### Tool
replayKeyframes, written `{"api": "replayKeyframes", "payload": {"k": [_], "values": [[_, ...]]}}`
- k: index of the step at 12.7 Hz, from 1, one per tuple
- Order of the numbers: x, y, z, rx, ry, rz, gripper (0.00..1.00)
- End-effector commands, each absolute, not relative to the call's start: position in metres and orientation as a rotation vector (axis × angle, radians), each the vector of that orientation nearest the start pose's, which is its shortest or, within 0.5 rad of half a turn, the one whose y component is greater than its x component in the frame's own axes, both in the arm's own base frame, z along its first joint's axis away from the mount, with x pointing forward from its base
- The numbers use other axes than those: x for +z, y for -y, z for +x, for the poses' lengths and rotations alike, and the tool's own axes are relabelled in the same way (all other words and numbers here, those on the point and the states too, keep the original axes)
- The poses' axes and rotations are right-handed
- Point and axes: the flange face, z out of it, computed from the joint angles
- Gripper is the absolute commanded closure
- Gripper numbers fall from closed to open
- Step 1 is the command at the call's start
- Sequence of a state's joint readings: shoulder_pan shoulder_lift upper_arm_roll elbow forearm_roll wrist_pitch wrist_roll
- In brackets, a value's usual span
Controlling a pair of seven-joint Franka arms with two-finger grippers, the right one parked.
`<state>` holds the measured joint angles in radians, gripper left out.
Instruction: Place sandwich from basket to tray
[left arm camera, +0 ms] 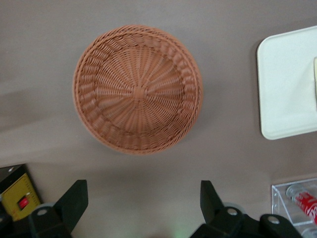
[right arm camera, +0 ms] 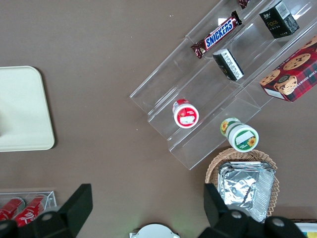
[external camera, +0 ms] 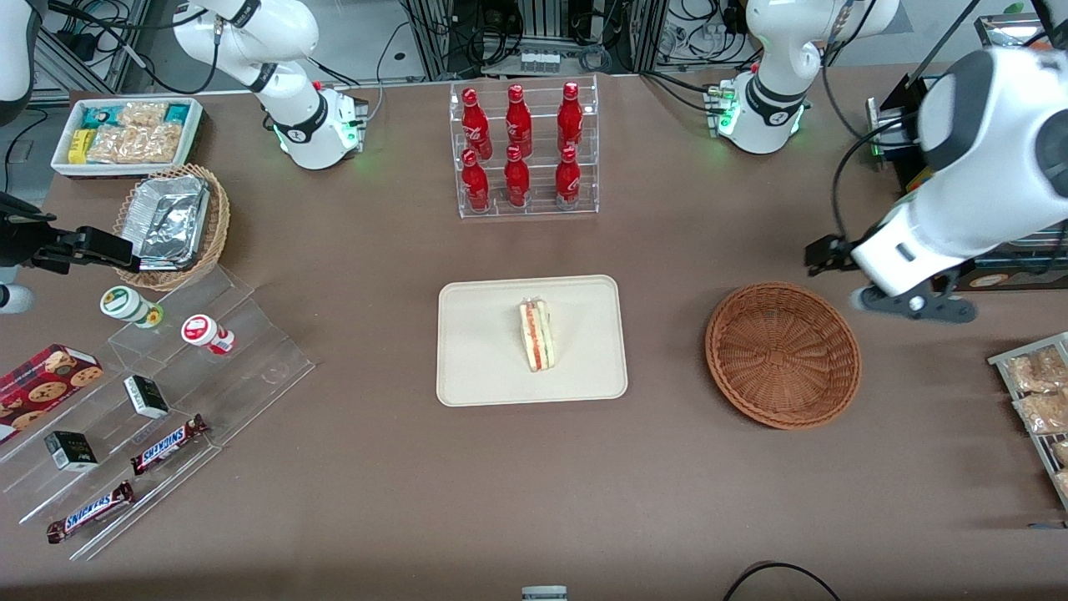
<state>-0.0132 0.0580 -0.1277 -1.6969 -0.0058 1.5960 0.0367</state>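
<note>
The sandwich [external camera: 536, 335], a clear-wrapped wedge with a red-pink filling stripe, lies in the middle of the cream tray [external camera: 484, 367]. The round reddish-brown wicker basket [external camera: 783, 355] stands beside the tray toward the working arm's end and holds nothing. My gripper [external camera: 834, 255] hangs well above the table, a little farther from the front camera than the basket. In the left wrist view the gripper [left arm camera: 142, 192] is open, its black fingers [left arm camera: 74, 198] wide apart with only bare table between them, apart from the basket [left arm camera: 137, 89] and the tray [left arm camera: 287, 89].
A clear rack of red bottles [external camera: 521, 150] stands farther back than the tray. Bagged snacks [external camera: 1039, 392] lie at the working arm's end. Toward the parked arm's end are a tan basket with a foil tray [external camera: 171, 221], a white snack bin [external camera: 125, 133] and clear acrylic steps [external camera: 167, 401] with candy.
</note>
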Motion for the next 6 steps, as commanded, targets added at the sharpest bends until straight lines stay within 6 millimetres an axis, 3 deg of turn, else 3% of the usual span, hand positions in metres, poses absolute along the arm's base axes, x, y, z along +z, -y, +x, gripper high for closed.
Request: {"api": "replayKeyframes", "payload": {"k": [1,3,6], "values": [[0.565,0.069,0.543,0.295,-0.291,-3.124,0.0],[0.585,0.062,0.539,0.28,-0.273,-3.127,0.0],[0.599,0.059,0.531,0.246,-0.264,-3.124,0.0]]}}
